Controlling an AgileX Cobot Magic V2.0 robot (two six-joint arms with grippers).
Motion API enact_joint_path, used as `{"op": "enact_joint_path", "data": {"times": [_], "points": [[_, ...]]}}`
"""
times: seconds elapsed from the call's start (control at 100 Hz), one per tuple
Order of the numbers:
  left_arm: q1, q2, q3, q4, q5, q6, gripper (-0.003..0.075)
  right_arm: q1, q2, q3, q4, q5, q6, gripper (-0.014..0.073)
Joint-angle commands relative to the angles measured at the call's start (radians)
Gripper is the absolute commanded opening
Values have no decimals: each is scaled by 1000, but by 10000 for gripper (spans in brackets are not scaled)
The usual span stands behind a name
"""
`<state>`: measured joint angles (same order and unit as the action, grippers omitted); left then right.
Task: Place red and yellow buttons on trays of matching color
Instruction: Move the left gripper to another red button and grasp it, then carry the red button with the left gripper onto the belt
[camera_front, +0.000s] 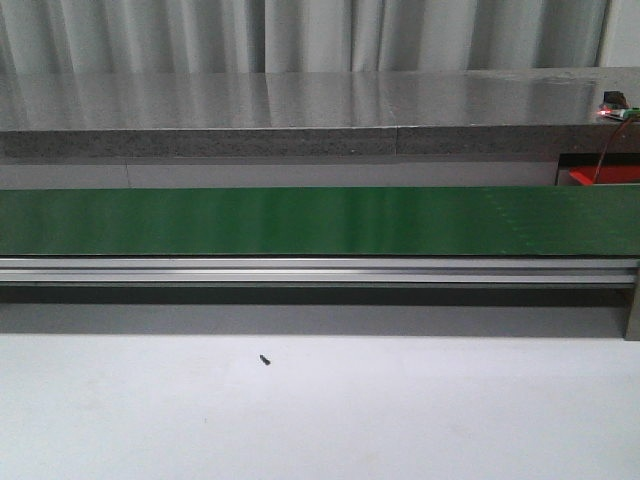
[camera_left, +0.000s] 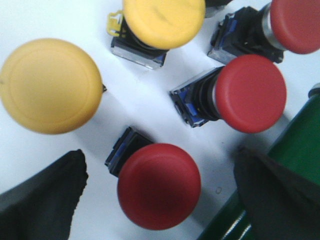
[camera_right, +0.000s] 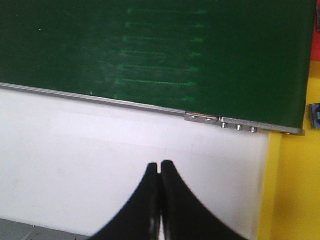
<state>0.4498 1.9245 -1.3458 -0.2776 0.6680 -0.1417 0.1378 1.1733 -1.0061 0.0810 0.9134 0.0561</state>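
A: What is seen at the left gripper (camera_left: 159, 195)?

B: Its fingers (camera_left: 40, 200) are spread wide and nothing is held. Between them lies a red button (camera_left: 159, 186), cap up, on the white surface (camera_left: 145, 95). Beyond its left finger a large yellow button (camera_left: 51, 86) is seen; straight ahead a second yellow button (camera_left: 162, 21) lies. Ahead of the right finger two more red buttons (camera_left: 250, 93) (camera_left: 296, 24) stand cap up, and a green belt (camera_left: 300, 150) is met just beside that finger.

A: And the right gripper (camera_right: 160, 200)?

B: Its fingertips are pressed together, empty. The green belt (camera_right: 150, 45) is spread ahead of it, and a yellow tray (camera_right: 295, 190) is seen off to one side. In the front view the belt (camera_front: 320, 220) and part of a red tray are shown.
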Motion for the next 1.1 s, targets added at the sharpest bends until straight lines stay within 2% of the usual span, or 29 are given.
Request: {"op": "enact_joint_path", "data": {"times": [0.0, 0.29, 0.43, 0.59, 0.72, 1.09], "points": [[-7, -52, -32, -1, -41, -10, 575, 0, -28, -24, 2, -47, -2, -106], [-8, -52, -32, 1, -34, -10, 556, 0, -28, -24, 2, -49, -2, -106], [-8, -52, -32, 2, -30, -10, 458, 0, -28, -24, 2, -49, -2, -106], [-8, -52, -32, 2, -22, -10, 283, 0, -28, -24, 2, -49, -2, -106], [-8, -52, -32, 2, -22, -10, 202, 0, -28, -24, 2, -49, -2, -106], [2, -136, -32, 59, 32, -10, 195, 0, -28, -24, 2, -60, -2, -106]]}}
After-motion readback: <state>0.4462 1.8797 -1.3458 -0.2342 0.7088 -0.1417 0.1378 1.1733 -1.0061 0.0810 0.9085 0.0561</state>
